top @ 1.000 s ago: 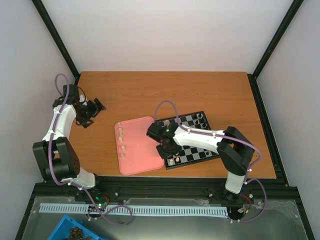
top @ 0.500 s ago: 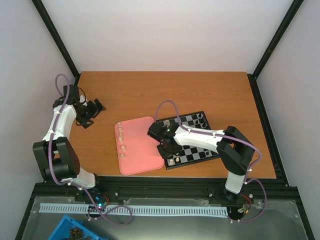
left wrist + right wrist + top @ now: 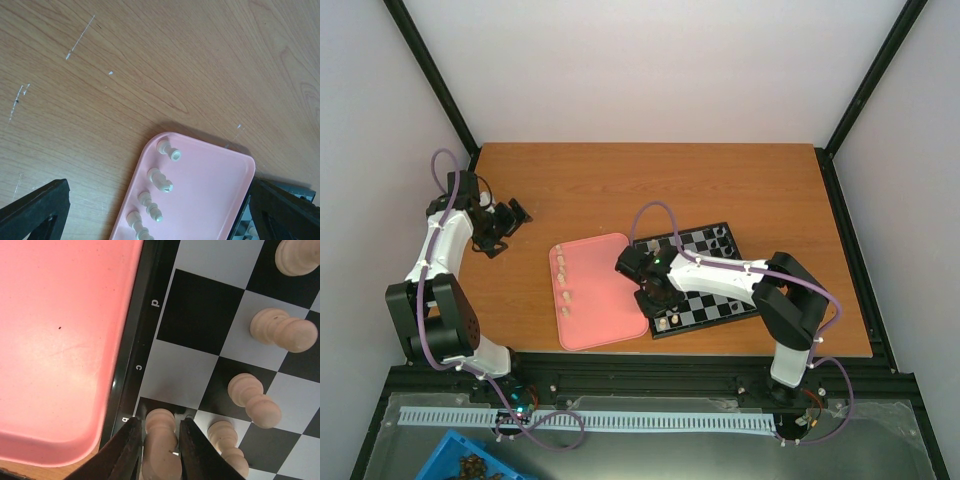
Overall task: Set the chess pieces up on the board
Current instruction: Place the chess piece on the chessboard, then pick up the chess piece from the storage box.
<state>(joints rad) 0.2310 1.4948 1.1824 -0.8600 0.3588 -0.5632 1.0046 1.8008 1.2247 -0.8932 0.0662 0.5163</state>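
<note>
The right arm's two-finger gripper (image 3: 158,424) was clamped on a small cream chess piece (image 3: 161,455), held upright at the edge square beside the letter b of the black-and-white checked board (image 3: 200,315). I couldn't tell whether it touched down. Just beyond stood four cream pawns (image 3: 252,400), one to a square. Against the board's rim lay the pink rounded plastic tray (image 3: 610,310), with several cream pieces (image 3: 561,280) lined along its outer edge. The left gripper (image 3: 508,226) hung well apart, fingers spread, empty. I'd judge the job under halfway.

top cam: my right arm (image 3: 720,272) hides the left side of the board (image 3: 712,308) | right wrist: chess piece (image 3: 161,455) in right pincer (image 3: 159,427) runs off the bottom | left wrist: tray (image 3: 210,195) cropped
</note>
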